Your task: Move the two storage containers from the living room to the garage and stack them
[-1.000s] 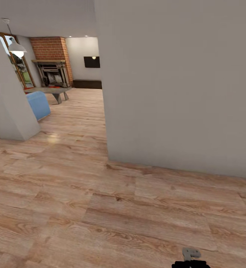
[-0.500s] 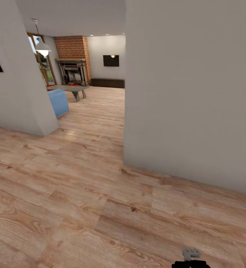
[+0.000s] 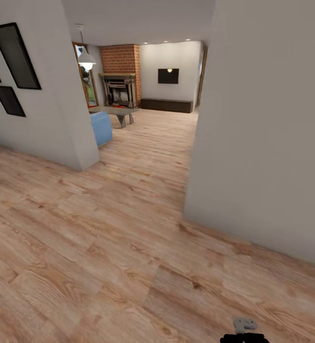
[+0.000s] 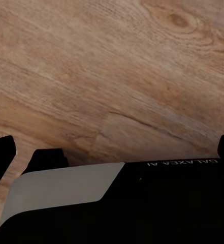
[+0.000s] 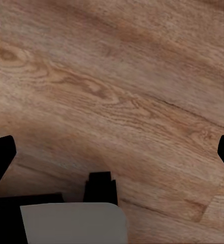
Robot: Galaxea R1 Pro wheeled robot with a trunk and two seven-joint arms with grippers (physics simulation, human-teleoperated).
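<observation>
Rolling over wood planks toward the living room, both grippers empty-handed.

Both wrist cameras are looking down at warm, knotty plank flooring; each claw's fingertips are sitting wide apart, released, gripping nothing. Just ahead, a smooth matte wall corner is jutting into the path, and the base could clip it on a tight turn. Beyond are a blue sofa, a low bench table and a brick-backed dark fireplace; a red speck at the table's far edge may be a container, too small to tell.
</observation>
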